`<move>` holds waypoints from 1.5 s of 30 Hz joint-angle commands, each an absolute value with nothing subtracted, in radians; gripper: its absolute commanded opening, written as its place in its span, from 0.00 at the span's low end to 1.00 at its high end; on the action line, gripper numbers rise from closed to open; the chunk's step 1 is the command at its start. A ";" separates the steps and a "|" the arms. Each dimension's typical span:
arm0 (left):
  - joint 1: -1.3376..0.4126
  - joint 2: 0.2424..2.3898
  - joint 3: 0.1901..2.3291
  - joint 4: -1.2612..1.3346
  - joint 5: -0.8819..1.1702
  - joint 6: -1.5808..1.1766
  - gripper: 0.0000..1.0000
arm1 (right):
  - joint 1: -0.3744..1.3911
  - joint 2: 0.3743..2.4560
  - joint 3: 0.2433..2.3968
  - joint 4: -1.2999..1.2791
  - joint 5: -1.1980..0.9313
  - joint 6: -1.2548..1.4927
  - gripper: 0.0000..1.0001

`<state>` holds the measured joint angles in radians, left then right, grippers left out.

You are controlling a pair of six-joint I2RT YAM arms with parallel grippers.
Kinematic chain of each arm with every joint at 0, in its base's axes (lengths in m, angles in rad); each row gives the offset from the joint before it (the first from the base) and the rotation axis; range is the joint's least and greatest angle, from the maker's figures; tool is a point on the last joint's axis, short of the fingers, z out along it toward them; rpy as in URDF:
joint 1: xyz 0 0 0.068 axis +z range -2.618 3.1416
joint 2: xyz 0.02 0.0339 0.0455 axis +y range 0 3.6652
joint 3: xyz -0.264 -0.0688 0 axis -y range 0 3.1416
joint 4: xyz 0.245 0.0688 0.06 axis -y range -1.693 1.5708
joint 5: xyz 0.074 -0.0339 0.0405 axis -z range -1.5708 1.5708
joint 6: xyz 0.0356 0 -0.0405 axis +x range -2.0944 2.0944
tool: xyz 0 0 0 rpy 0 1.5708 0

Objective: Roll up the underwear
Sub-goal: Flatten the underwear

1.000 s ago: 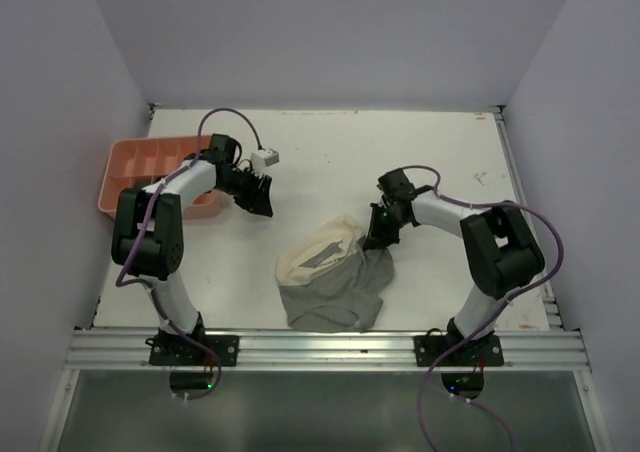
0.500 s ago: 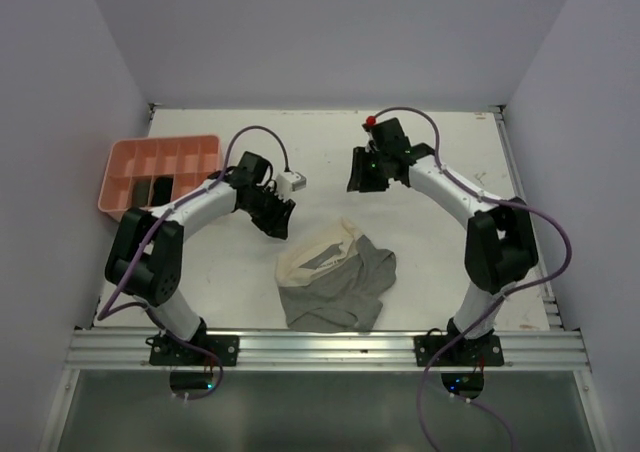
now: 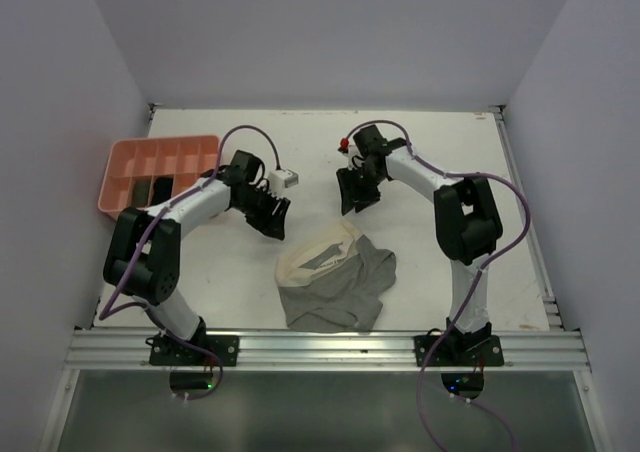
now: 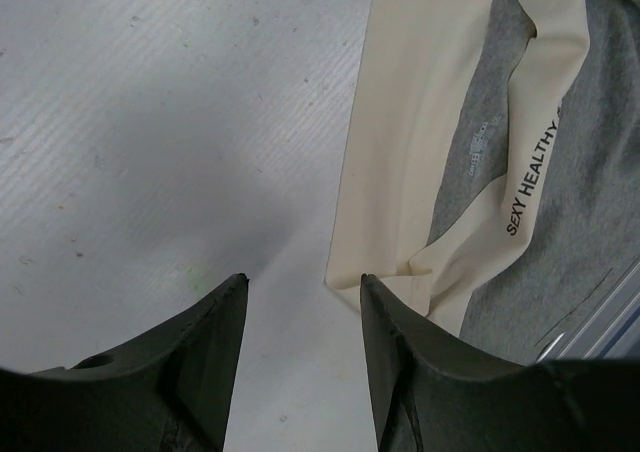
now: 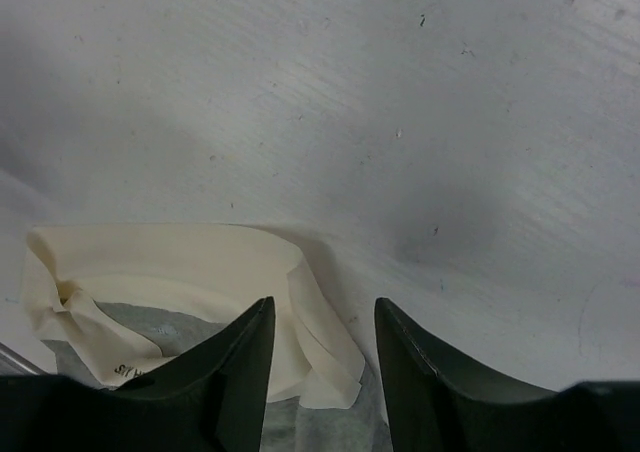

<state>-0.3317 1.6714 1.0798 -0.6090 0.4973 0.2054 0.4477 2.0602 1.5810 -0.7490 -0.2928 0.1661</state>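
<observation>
The underwear [image 3: 335, 277] is a grey piece with a cream waistband, lying crumpled flat on the white table near the front middle. My left gripper [image 3: 272, 217] hovers just left of and behind it, open; in the left wrist view its fingers [image 4: 303, 282] frame bare table beside the waistband [image 4: 430, 122]. My right gripper [image 3: 352, 194] hangs behind the garment, open and empty. In the right wrist view the gripper [image 5: 322, 307] sits over the folded waistband edge [image 5: 170, 262]. Two dark rolled pieces [image 3: 145, 189] lie in the pink tray.
The pink compartment tray [image 3: 150, 142] stands at the left edge of the table, beside the left arm. A metal rail [image 3: 320, 347] runs along the near edge. Purple walls close in on three sides.
The right gripper let go of the underwear's right side, opened and swung back and leftward behind the garment. The left gripper moved from beside the tray toward the waistband and opened wider.
</observation>
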 commanded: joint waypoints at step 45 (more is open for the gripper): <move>-0.362 1.990 1.523 -0.632 0.440 0.399 0.38 | 0.350 1.793 1.281 -0.598 -0.138 0.491 0.22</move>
<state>-0.3775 2.0861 1.5314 -0.6731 0.4587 0.3397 0.3531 1.8919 1.2762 -0.6445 -0.1932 0.4129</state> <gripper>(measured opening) 0.376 0.197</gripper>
